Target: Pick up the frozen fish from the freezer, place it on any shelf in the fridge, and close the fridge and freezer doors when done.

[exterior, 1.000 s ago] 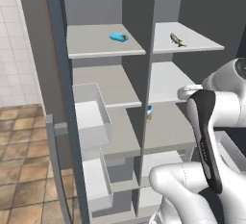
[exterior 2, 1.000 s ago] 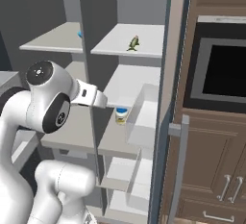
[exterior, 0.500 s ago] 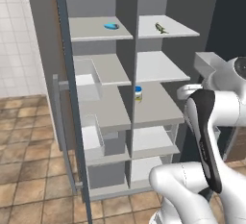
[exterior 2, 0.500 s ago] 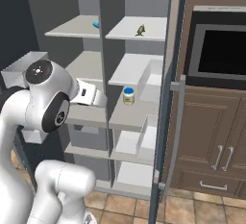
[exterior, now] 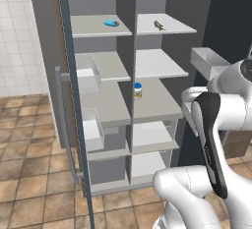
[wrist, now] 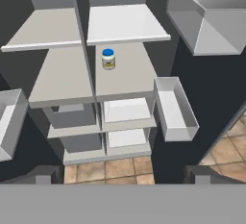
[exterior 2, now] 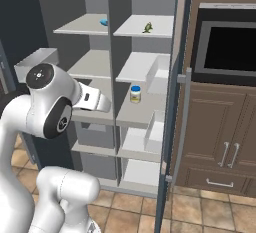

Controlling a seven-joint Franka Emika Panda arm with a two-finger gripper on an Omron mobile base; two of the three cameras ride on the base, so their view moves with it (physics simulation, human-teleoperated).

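My fingers [wrist: 122,172] spread wide, nothing held. 1 frozen fish [exterior: 159,25], tiny green-yellow w/ tail fin, on top shelf [exterior: 165,26] of right compartment. 1 blue oval [exterior: 111,23] top left, 1 blue-lidded jar [exterior: 138,90] mid shelf. 2 doors open.

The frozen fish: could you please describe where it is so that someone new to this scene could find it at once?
Start at the tall slate-grey unit with both doors open and look at its top shelves. The frozen fish lies on the top shelf of the right-hand column in the left base view. It is a tiny green-yellow figure, unlike the blue oval object on the neighbouring top shelf or the blue-lidded jar two shelves lower.
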